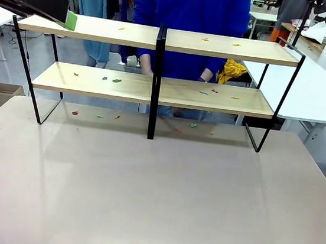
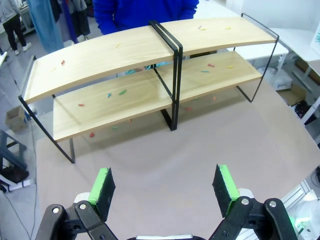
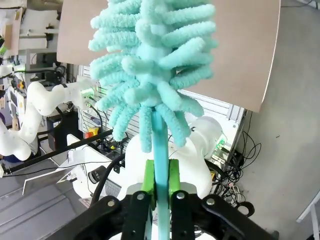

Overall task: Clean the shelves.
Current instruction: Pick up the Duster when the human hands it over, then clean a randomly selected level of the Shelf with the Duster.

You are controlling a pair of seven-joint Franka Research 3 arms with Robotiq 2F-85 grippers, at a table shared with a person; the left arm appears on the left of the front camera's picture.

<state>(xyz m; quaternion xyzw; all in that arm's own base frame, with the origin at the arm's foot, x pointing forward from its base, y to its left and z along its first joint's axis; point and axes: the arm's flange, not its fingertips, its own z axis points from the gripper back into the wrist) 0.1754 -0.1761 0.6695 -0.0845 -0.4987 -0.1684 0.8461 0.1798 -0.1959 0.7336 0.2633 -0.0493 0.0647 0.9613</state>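
The shelves [image 1: 220, 45] stand across the far half of the table: two long light-wood boards on a thin black frame with a central post. Small coloured scraps [image 1: 116, 80] lie scattered on both boards and on the table under them. In the left wrist view the shelves [image 2: 125, 55] lie ahead and below, and my left gripper [image 2: 165, 187] hangs open above the table with nothing between its green pads. One of its fingers [image 1: 68, 20] shows at the front view's top left. My right gripper [image 3: 160, 182] is shut on the thin handle of a fluffy teal duster [image 3: 150, 60].
A person in a blue top [image 1: 192, 6] stands right behind the shelves, with hands [image 1: 146, 69] low behind the lower board. The beige tabletop [image 1: 153, 198] in front of the shelves is bare. A white table [image 1: 315, 93] adjoins at the right.
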